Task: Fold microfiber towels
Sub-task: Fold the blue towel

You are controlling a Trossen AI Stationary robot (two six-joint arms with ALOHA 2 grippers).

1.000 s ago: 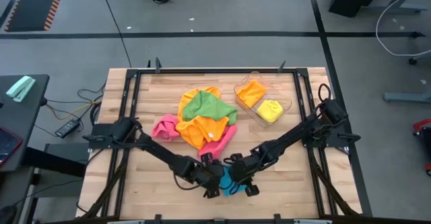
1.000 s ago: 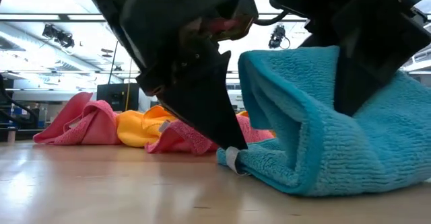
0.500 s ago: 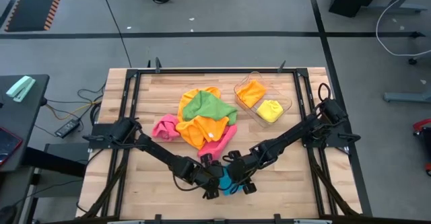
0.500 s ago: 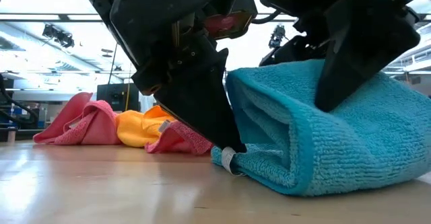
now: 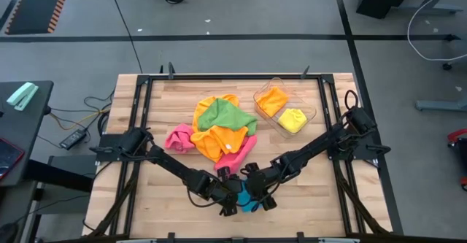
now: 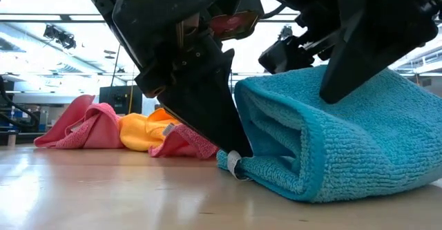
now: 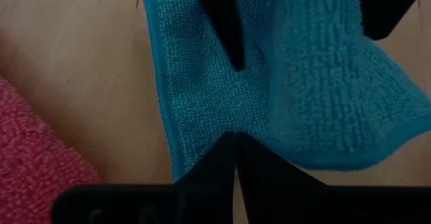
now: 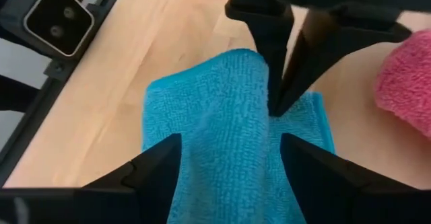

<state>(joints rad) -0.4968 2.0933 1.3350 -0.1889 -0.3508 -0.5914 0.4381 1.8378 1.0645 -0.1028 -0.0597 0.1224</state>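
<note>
A blue microfiber towel (image 5: 247,198) lies folded over on the table near its front edge, its looped fold (image 6: 290,154) resting on the lower layer. My left gripper (image 7: 234,150) is shut, with its tips down on the towel's lower layer beside the tag corner (image 6: 235,162). My right gripper (image 8: 229,173) hangs open just above the towel's upper layer (image 8: 215,116), one finger on either side of it. More microfiber towels, pink, orange and green, lie heaped (image 5: 219,130) at the table's middle. My left gripper presses its shut fingertips (image 7: 229,142) down on the towel's lower layer (image 7: 202,109), close to the towel's left edge. The fingers slant down from the table's left side. That layer lies flat on the wood under them. My right gripper: I cannot tell whether its open fingers (image 6: 349,71) touch the towel's top.
A clear tray (image 5: 312,114) at the far right holds a folded orange towel (image 5: 272,100) and a yellow one (image 5: 292,119). Bare wood (image 5: 157,192) lies left of the blue towel, and there is more of it (image 5: 314,192) on the right.
My right gripper has opened and let go of the blue towel's raised upper fold, and its wrist has tipped a little. The fold has sunk onto the lower layer, so the towel lies lower and rounder. My left gripper has kept still on the towel.
</note>
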